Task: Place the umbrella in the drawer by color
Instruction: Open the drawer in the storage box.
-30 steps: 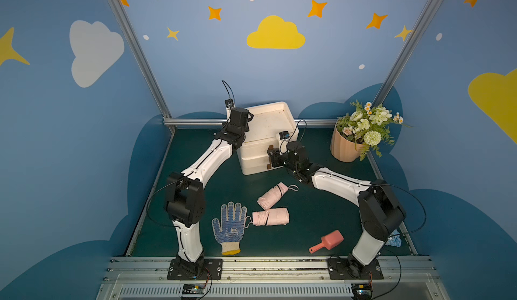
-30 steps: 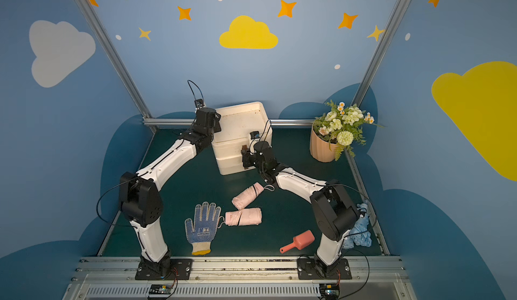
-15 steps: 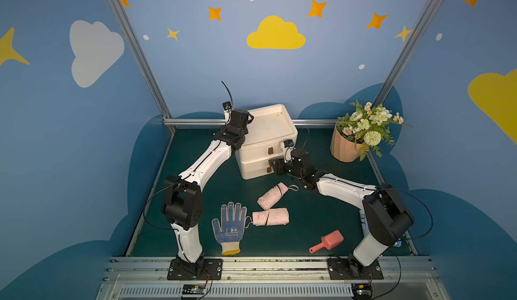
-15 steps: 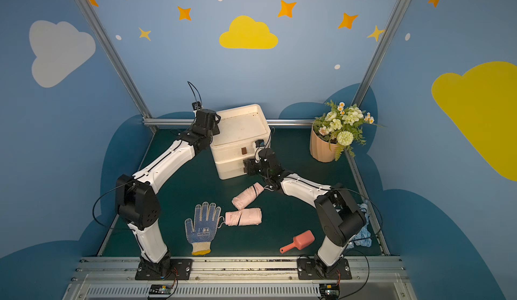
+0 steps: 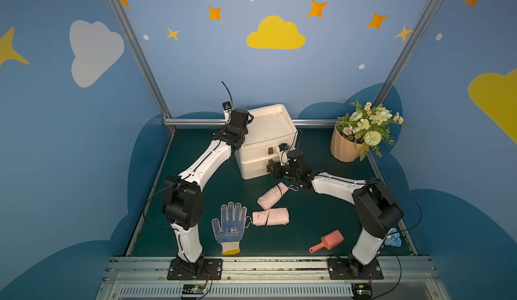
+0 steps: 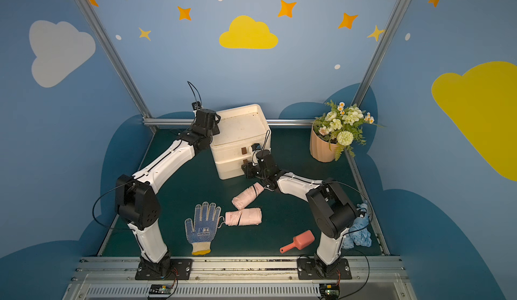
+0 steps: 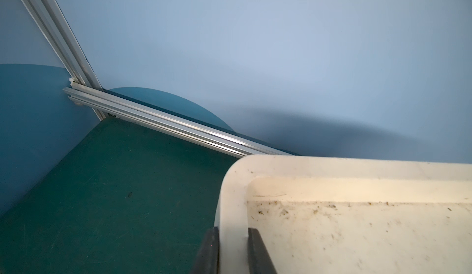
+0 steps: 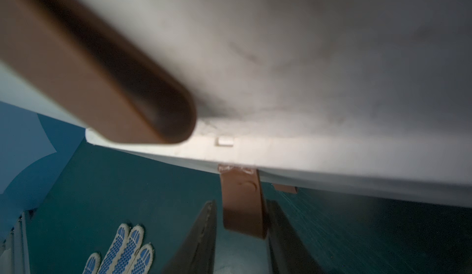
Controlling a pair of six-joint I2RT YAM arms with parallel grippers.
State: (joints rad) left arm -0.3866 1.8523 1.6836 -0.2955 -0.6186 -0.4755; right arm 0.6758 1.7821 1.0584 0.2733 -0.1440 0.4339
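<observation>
Inspecting, you find the left gripper [image 7: 233,237] pinching the far-left rim of the drawer unit [image 5: 265,128], the right gripper [image 8: 241,234] spread around the lower drawer [image 5: 253,169] tab [image 8: 242,208], and both pink umbrellas [image 5: 272,195] lying on the mat [image 5: 321,214] on its near side.

- Back wall [image 5: 251,83]: lt blue, w/ yellow cloud [image 5: 275,34], orange stars [image 5: 214,13] & small white dots.
- Left wall [image 5: 42,130]: same blue, white cloud [image 5: 93,51] on it.
- Right wall [image 5: 461,144]: blue, big yellow cloud [image 5: 495,100].
- Darker blue rounded shapes [image 5: 145,156] along bottom of all walls.
- Alu posts [image 5: 134,49] in both rear corners, horiz. alu bar [image 5: 195,121] at base of back wall; corner joint shows in left wrist view [image 7: 84,91].
- Floor: dk green mat [image 5: 321,217], scuffed.
- Front edge: metal rail [image 5: 265,267], vented strip [image 5: 265,291] below.
- Rear right corner: flowers in ribbed tan pot [image 5: 345,147].
- Light: even, soft shadow on back wall [image 7: 319,129].
</observation>
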